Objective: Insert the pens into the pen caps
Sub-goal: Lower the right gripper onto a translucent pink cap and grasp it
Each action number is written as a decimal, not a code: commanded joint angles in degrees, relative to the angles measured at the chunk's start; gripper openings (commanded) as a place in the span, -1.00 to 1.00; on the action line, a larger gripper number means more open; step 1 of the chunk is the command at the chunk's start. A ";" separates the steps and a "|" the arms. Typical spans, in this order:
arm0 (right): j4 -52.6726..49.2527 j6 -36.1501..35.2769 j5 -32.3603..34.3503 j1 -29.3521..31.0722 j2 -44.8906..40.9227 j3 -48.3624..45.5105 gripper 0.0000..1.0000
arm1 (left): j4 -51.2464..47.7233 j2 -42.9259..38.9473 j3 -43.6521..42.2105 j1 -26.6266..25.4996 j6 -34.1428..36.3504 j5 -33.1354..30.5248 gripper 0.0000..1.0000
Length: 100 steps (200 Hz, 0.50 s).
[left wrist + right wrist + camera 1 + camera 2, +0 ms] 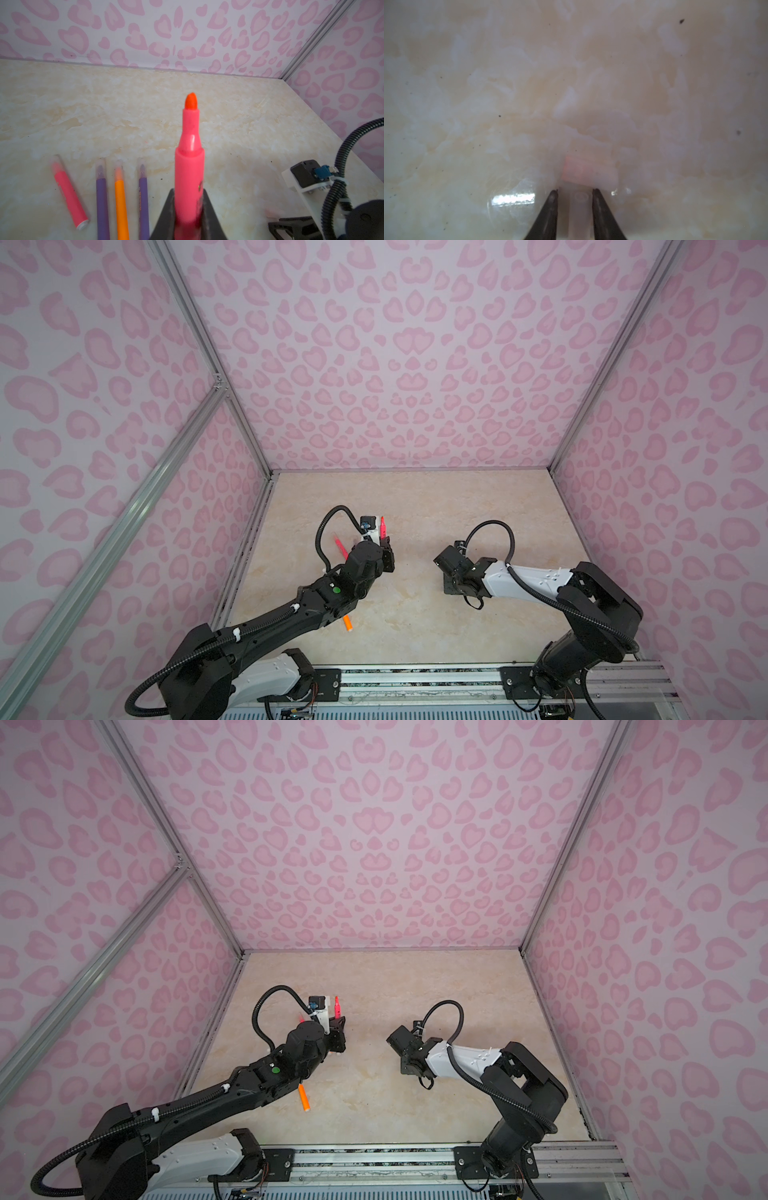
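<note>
My left gripper (189,193) is shut on a pink pen (190,166), whose bare orange-red tip points up and away; both top views show this pen (382,526) (337,1006) left of centre. My right gripper (575,190) points down at the table, and its jaws are open around a clear pen cap (578,205). In both top views the right gripper (451,589) (409,1067) is right of centre, mostly hidden under its wrist. On the table lie a pink pen (69,193), two purple pens (102,199) (143,199) and an orange pen (121,203), all with clear caps on.
The marble-patterned table (415,506) is enclosed by pink-patterned walls (395,364) at the back and on both sides. An orange pen (347,623) lies partly under my left arm. The left wrist's cable loop (340,158) is close to the held pen.
</note>
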 commanded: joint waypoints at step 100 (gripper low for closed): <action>-0.76 0.58 -0.23 -0.11 1.38 -0.56 -0.60 | 1.05 0.01 0.83 0.04 0.03 0.84 -0.93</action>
